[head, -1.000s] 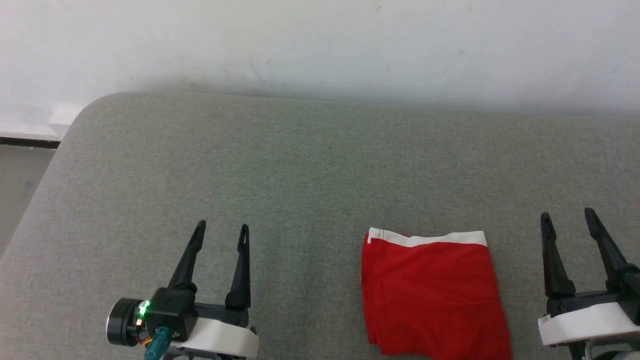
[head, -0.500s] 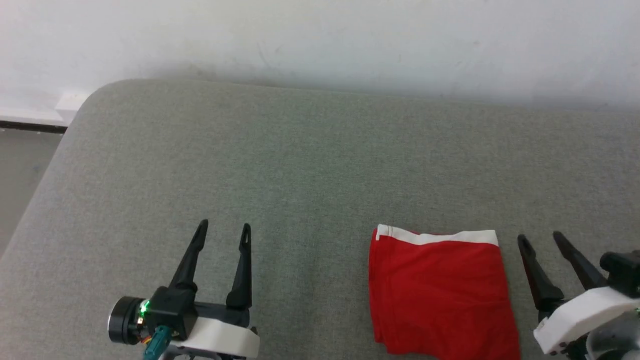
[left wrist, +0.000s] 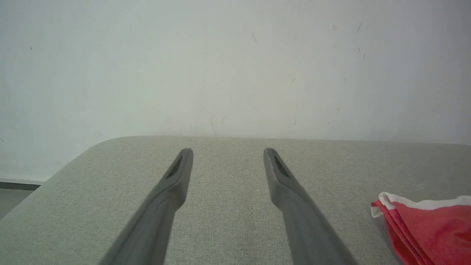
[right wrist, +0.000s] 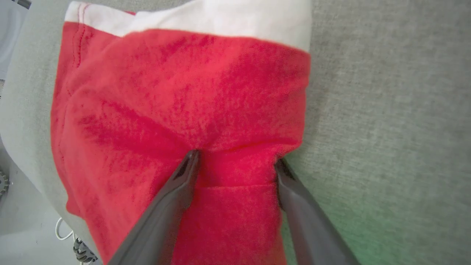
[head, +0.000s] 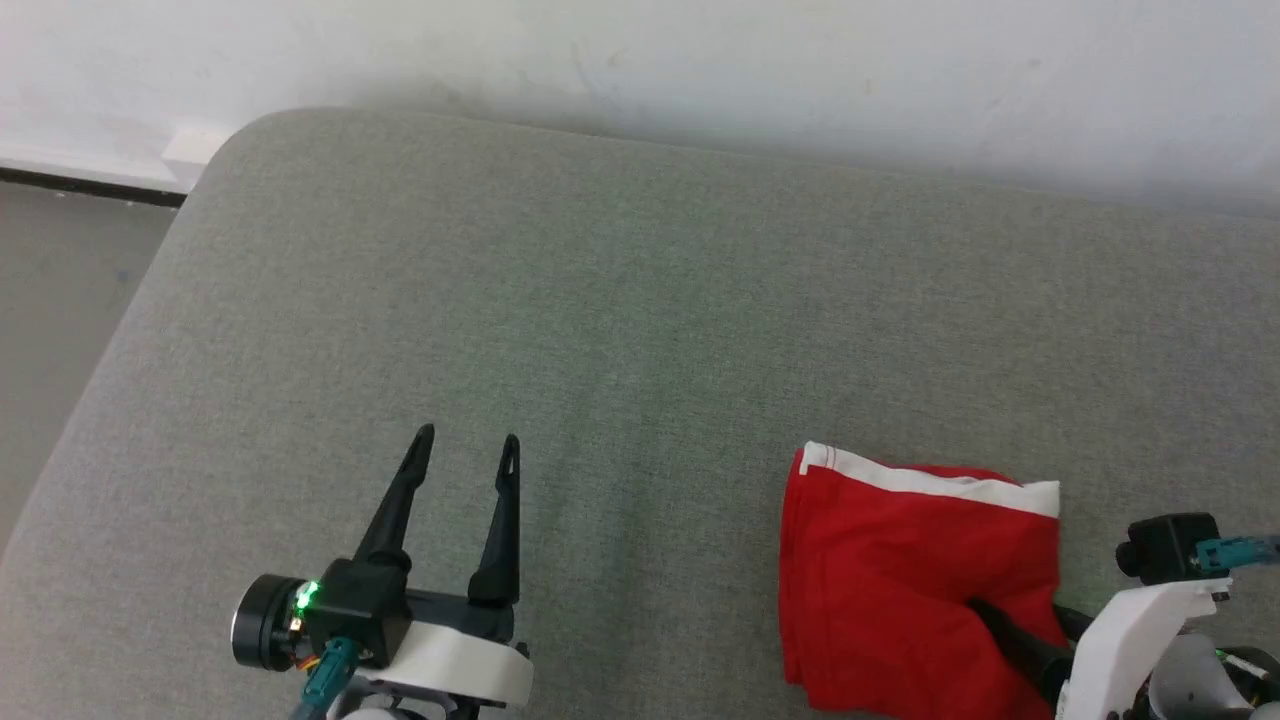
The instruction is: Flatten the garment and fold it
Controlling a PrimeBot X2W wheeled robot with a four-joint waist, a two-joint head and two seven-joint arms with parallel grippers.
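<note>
Right gripper (right wrist: 235,160), swung in from beside, now presses on shorts (right wrist: 176,84), a fold bunched between its spread, unclenched fingers (right wrist: 173,198); left gripper (head: 468,438) idles, released; pinch probably next.

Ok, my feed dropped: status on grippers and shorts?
Left gripper open, over the cushion. Right gripper open, fingers on shorts at their right edge; shorts folded over, rumpled. Nothing in the way.

The red thin-fabric shorts (head: 900,590) lie folded into a compact, roughly rectangular pad at the near right of the grey fabric-covered bench (head: 600,300), with a white band along their far edge, layered edges on the left and creases gathering toward the near right
</note>
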